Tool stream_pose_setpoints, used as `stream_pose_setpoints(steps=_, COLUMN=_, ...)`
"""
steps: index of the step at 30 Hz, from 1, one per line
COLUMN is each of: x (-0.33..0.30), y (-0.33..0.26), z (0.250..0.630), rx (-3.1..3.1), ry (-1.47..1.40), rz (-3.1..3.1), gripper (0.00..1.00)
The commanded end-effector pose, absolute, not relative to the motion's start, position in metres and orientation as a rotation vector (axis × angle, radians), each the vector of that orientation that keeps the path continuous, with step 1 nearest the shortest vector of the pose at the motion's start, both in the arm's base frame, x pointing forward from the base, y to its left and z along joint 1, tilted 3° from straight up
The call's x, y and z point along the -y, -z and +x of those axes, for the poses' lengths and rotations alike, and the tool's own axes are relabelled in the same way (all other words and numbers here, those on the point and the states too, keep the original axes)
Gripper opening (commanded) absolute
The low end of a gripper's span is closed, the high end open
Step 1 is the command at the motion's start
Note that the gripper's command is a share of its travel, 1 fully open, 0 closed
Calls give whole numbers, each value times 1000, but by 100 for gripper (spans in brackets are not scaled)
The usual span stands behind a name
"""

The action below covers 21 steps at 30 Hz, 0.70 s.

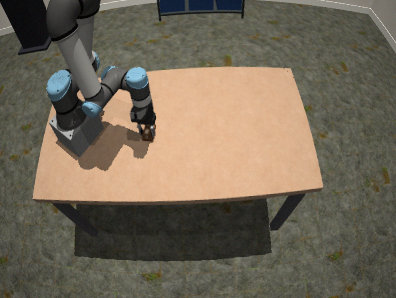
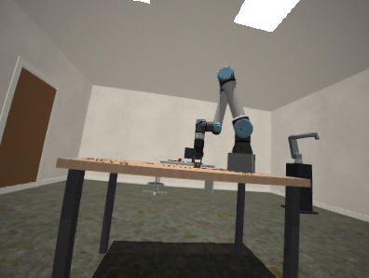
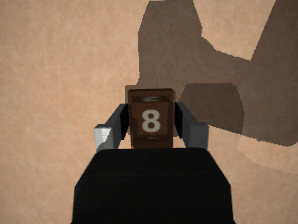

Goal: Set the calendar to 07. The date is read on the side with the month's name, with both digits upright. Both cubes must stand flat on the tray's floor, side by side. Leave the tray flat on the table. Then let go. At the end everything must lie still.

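In the wrist view a brown cube (image 3: 150, 119) with a white 8 on its top face stands in the brown tray on the wooden table between my two fingers. My gripper (image 3: 151, 113) is open, one finger on each side of the cube, with small gaps to it. In the top view the gripper (image 1: 147, 131) is low over the table near the robot base, with the brown cube (image 1: 147, 135) just under it. In the exterior view the gripper (image 2: 198, 161) points straight down at the table. I cannot make out a second cube.
The robot base (image 1: 76, 131) stands at the table's left end, close to the gripper. The arm's shadow falls on the table around the cube. A dark stand (image 2: 298, 179) with a grey fixture is beside the table.
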State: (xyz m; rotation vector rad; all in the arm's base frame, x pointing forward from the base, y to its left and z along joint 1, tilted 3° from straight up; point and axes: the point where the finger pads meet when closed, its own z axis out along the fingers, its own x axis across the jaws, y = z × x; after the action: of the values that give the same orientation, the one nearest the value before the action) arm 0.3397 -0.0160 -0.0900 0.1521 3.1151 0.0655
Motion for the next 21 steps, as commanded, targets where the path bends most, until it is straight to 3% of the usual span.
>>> stream_pose_setpoints(steps=1, x=16, y=90, z=340, rx=-3114, ry=-65, rz=152, gripper=90)
stream_pose_setpoints(steps=16, x=16, y=90, z=340, rx=-3114, ry=-65, rz=152, gripper=90)
stream_pose_setpoints(steps=17, x=16, y=90, z=340, rx=-3114, ry=-65, rz=152, gripper=60)
stream_pose_setpoints(steps=21, x=16, y=90, z=340, rx=-3114, ry=-65, rz=152, gripper=60)
